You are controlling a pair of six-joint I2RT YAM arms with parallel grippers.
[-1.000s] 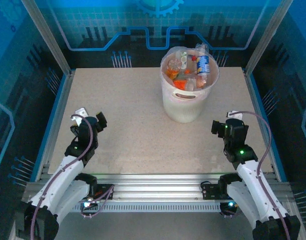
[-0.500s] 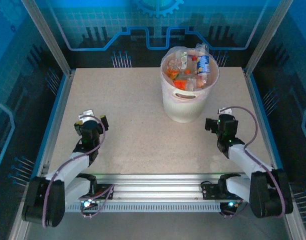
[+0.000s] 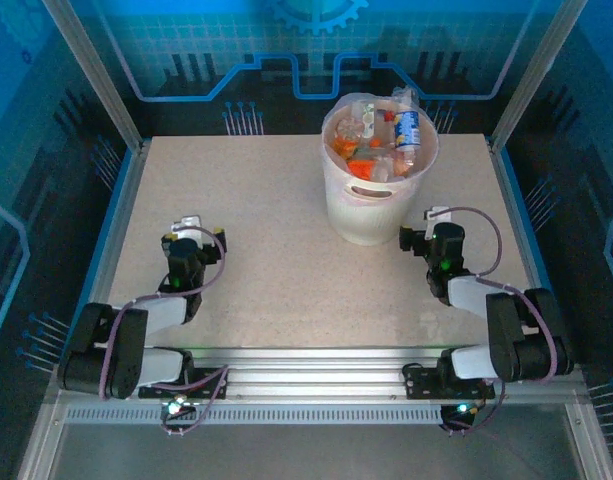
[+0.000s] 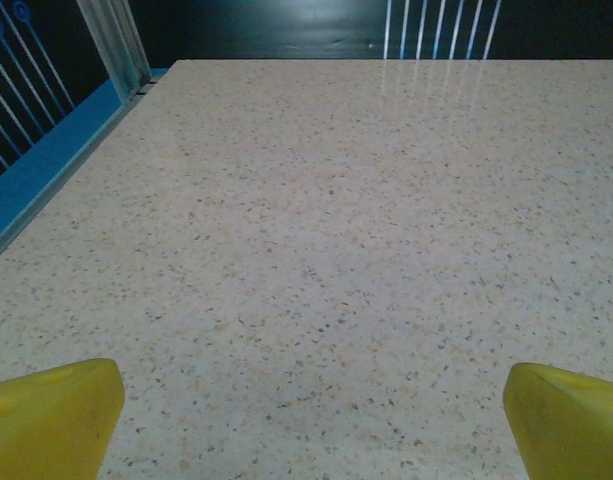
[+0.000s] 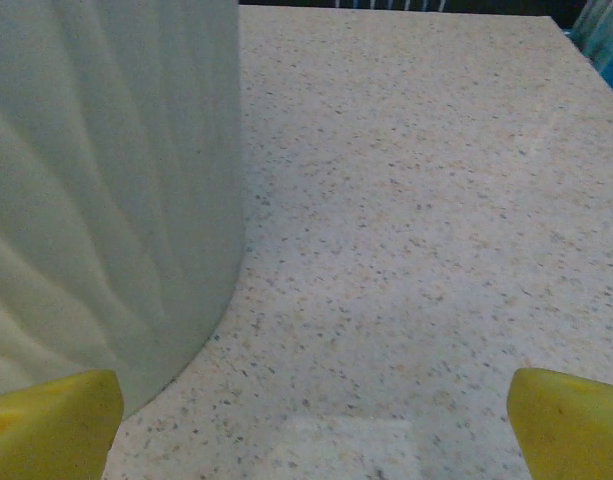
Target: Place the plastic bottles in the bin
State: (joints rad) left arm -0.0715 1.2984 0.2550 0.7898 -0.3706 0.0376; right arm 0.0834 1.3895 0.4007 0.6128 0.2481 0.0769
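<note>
From the overhead camera you see the bin (image 3: 371, 210), a tall round white translucent bucket with a handle slot cut near its rim. It stands toward the far edge of the table (image 3: 266, 200), a little right of the middle. That view looks down into it. The plastic bottles (image 3: 376, 150) are heaped to the rim, crushed clear and orange ones with red and orange caps. A blue-labelled bottle (image 3: 408, 128) stands upright at the right of the pile, poking above the rim. The right wrist camera gives you the bin's outer wall instead. It is pale, with soft vertical waves, and its base rests on the speckled table at the left of the picture. The right fingers (image 5: 56, 420) show as yellow tips in the two bottom corners, spread wide with nothing between them, just beside the bin. The left wrist camera looks across speckled table toward the far left corner. The left fingers (image 4: 51, 420) are spread just as wide and hold nothing. Overhead, they sit near the table's near left part, well apart from the bin.
</note>
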